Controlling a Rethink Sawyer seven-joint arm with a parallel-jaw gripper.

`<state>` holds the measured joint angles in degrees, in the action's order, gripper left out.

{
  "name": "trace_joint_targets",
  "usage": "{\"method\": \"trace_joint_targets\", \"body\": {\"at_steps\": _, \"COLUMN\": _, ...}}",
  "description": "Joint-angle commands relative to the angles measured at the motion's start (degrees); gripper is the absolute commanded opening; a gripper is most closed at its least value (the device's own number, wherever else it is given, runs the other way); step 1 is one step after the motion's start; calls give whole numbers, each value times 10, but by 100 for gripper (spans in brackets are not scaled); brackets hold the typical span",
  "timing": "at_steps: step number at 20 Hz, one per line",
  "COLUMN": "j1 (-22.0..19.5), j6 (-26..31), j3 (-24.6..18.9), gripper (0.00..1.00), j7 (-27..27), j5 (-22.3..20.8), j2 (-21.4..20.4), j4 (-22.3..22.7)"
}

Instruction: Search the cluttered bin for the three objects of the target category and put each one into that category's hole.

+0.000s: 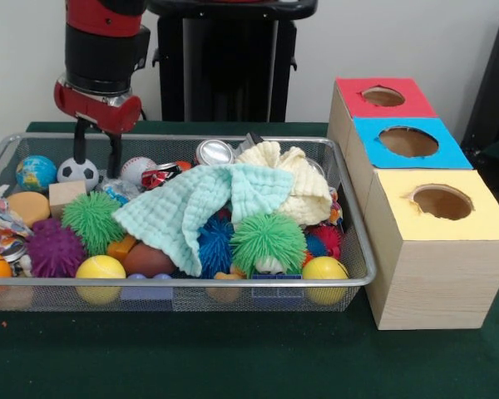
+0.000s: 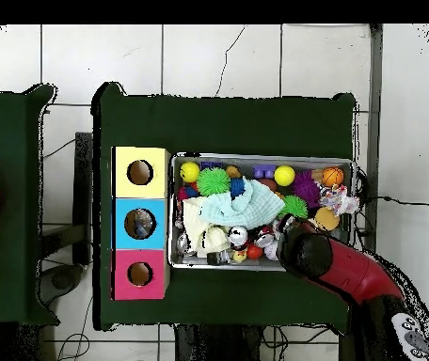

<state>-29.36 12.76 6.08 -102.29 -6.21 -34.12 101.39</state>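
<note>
Currently the gripper (image 1: pixel 97 158), fingers parted and holding nothing, hangs over the cluttered bin (image 1: pixel 175 285) at its far left, above a soccer ball (image 1: pixel 77 172). Rightward, cloths (image 1: pixel 195 208) hide toys; lift them aside first.

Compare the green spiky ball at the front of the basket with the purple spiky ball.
The green spiky ball sits mid-basket, beside the mint cloth; the purple spiky ball lies toward the picture's left end. The green one rests higher on the pile and looks larger; the purple one sits lower. Both are round with soft spikes.
</note>
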Motion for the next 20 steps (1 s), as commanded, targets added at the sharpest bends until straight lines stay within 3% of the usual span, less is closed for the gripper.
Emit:
{"method": "trace_joint_targets", "body": {"at_steps": 1, "j1": -5, "j6": 12, "j3": -60, "gripper": 100, "j7": -54, "j5": 3, "j2": 22, "j4": -2}}
{"method": "trace_joint_targets", "body": {"at_steps": 20, "j1": -33, "j6": -41, "j3": -106, "gripper": 100, "j7": -43, "j5": -13, "j2": 121, "j4": -45}}
